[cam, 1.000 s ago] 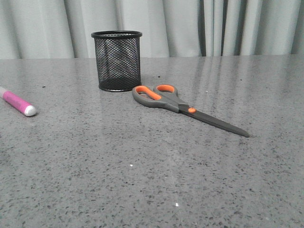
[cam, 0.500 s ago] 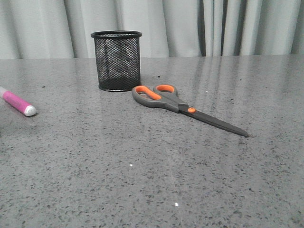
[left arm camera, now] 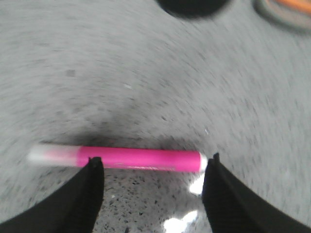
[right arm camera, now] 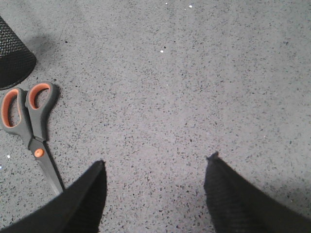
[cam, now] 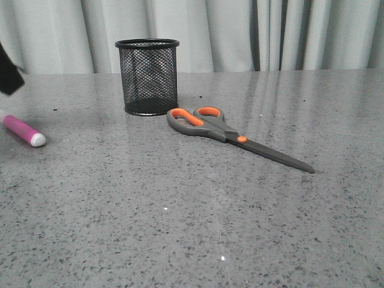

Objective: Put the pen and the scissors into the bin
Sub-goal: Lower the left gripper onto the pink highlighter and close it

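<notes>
The pink pen [cam: 23,131] lies on the grey table at the far left edge, white cap toward me. In the blurred left wrist view the pen [left arm camera: 138,159] lies crosswise just beyond my open left gripper [left arm camera: 154,162], whose black fingers [left arm camera: 85,194] stand wide apart above the table. A dark part of the left arm [cam: 8,69] shows at the left edge of the front view. The scissors [cam: 225,133] lie flat, handles next to the black mesh bin [cam: 147,77]. My right gripper [right arm camera: 155,162] is open and empty over bare table, the scissors [right arm camera: 30,124] off to its side.
Grey curtains hang behind the table's far edge. The bin's base [right arm camera: 12,53] shows in a corner of the right wrist view. The speckled table top [cam: 192,216] stretches in front of the scissors.
A dark part of the left arm has come into the front view at the left edge, above the pen. Pen, scissors and bin have not moved.
</notes>
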Action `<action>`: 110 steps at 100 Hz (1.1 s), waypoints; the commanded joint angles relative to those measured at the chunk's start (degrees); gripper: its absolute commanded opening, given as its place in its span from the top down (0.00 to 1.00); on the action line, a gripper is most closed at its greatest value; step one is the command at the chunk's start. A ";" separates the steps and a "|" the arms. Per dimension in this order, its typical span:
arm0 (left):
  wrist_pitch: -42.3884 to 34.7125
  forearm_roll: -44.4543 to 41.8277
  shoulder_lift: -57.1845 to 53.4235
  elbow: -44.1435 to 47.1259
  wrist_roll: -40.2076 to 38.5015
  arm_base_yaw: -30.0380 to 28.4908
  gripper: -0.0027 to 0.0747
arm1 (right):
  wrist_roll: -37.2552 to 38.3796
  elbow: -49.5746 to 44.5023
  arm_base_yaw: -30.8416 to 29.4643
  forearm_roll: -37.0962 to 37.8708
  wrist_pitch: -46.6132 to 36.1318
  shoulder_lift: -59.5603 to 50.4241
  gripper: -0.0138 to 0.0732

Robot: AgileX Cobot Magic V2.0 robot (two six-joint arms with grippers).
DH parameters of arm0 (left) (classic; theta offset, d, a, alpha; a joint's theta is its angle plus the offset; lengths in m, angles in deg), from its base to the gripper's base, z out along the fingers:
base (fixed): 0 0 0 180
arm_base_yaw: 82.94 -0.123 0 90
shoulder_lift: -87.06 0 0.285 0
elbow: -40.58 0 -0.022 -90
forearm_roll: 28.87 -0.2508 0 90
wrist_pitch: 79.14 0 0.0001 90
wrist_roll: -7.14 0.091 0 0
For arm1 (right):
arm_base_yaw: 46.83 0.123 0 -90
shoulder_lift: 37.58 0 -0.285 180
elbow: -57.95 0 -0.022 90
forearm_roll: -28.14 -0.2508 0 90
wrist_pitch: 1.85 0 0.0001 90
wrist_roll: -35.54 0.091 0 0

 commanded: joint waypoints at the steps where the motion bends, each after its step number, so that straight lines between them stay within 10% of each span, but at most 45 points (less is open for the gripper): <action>1: 5.59 -1.48 2.06 -4.81 11.22 0.53 0.43 | -0.99 2.25 -0.34 0.10 -4.07 0.09 0.38; 33: 8.58 -7.83 7.70 -8.93 40.12 0.53 0.50 | -1.51 2.25 -0.34 0.10 -4.07 0.09 0.38; 95: 3.43 -5.82 14.56 -9.18 41.45 0.69 0.52 | -1.51 2.25 -0.34 0.10 -4.07 0.36 0.38; 110: 6.03 -4.34 15.02 -9.18 39.65 0.69 0.76 | -1.51 2.25 -0.34 0.10 -3.97 0.50 0.38</action>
